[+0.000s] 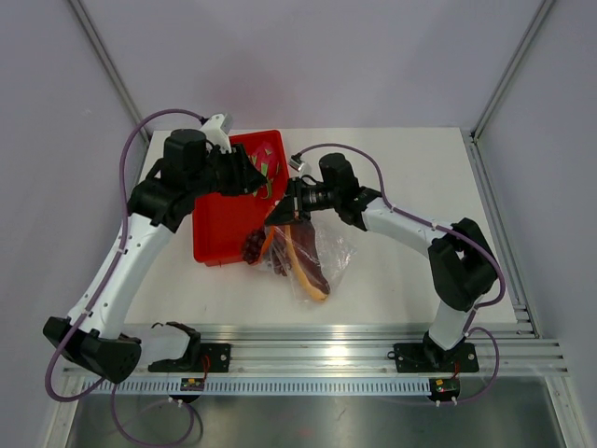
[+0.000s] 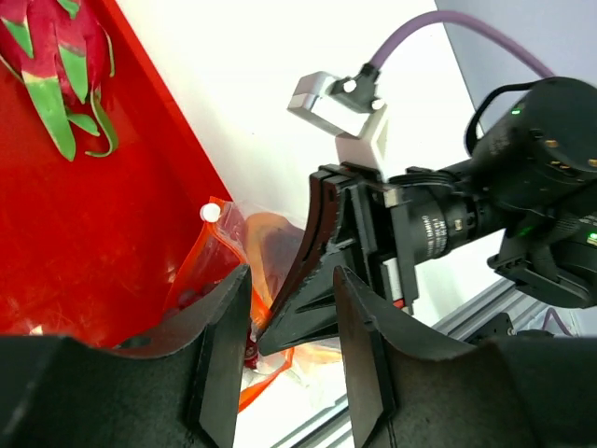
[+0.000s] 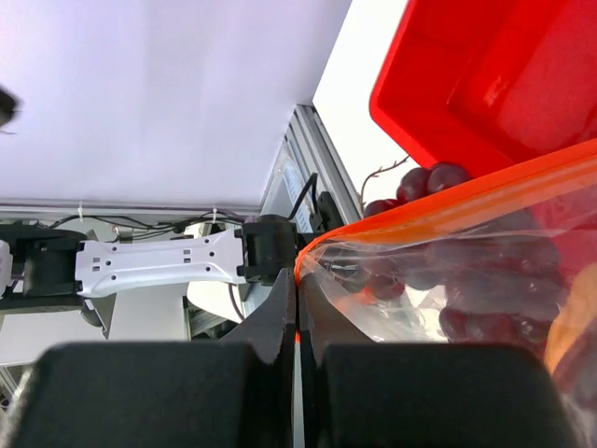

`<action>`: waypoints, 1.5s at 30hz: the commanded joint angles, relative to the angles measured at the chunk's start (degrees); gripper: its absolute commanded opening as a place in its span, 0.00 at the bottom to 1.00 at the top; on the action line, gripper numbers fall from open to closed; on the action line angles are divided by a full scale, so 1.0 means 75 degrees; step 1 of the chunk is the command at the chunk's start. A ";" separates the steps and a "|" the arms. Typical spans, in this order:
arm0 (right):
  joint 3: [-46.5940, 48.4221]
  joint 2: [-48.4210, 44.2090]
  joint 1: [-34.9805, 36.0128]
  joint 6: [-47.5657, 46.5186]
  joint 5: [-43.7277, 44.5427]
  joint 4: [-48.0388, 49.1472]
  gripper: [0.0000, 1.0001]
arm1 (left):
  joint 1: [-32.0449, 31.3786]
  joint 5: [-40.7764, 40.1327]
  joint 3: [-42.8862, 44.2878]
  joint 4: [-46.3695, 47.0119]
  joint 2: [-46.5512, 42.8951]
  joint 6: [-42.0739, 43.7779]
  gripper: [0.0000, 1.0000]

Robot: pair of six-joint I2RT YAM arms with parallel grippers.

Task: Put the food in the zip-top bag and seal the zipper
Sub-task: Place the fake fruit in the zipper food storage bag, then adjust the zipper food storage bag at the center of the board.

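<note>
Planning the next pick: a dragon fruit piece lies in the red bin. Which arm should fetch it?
Left, probably. The open left gripper hangs over the red bin near the dragon fruit piece, while the right gripper is shut on the zipper, holding the zip-top bag.

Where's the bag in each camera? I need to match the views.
Top: bag, centre, just right of the bin.
Left wrist: bag, lower centre-left, at the bin's edge.
Right wrist: bag, lower right, below the bin.
Shared landmark: the red bin.
</note>
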 commanded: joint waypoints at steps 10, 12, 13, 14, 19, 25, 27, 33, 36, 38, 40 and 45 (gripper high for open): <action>0.0086 -0.0100 0.0040 -0.0213 -0.0082 0.0031 0.00 | 0.0606 -0.0026 -0.0320 0.0144 -0.0110 -0.0510 0.13; 0.0097 -0.0146 0.0040 -0.0271 -0.0117 0.0031 0.00 | 0.0887 0.0009 -0.0706 0.0202 -0.0075 -0.0650 0.21; 0.0074 -0.0158 0.0052 -0.0283 -0.0129 0.0019 0.00 | 0.0969 0.0113 -0.0847 0.0388 -0.0040 -0.0709 0.34; 0.0085 -0.0158 0.0040 -0.0306 -0.0129 0.0019 0.00 | 0.1051 0.0231 -0.1069 0.0529 0.0019 -0.0698 0.44; 0.0086 -0.0147 0.0040 -0.0318 -0.0187 0.0019 0.00 | 0.1240 0.1168 -0.1949 0.1395 0.1014 -0.0475 0.71; 0.0121 -0.0170 0.0029 -0.0318 -0.0223 0.0019 0.00 | 0.1240 0.1637 -0.2488 0.2334 0.1870 -0.0253 0.70; 0.0132 -0.0182 0.0029 -0.0342 -0.0246 -0.0016 0.00 | 0.1239 0.1755 -0.2652 0.2649 0.1941 -0.0183 0.68; 0.0214 -0.0135 0.0040 -0.0272 -0.0375 0.0112 0.00 | 0.1240 0.2236 -0.3087 0.3108 0.2304 -0.0159 0.65; 0.0238 -0.0135 0.0029 -0.0236 -0.0410 0.0113 0.00 | 0.1228 0.2481 -0.3051 0.3400 0.2608 -0.0287 0.65; 0.0238 -0.0123 0.0040 -0.0260 -0.0410 0.0101 0.00 | 0.1216 0.2750 -0.3016 0.3541 0.2738 -0.0381 0.61; 0.0238 -0.0100 0.0029 -0.0260 -0.0410 0.0089 0.00 | 0.1193 0.2914 -0.2993 0.3741 0.2832 -0.0487 0.57; 0.0238 -0.0088 0.0029 -0.0271 -0.0422 0.0089 0.00 | 0.1122 0.3114 -0.2922 0.3800 0.2914 -0.0545 0.48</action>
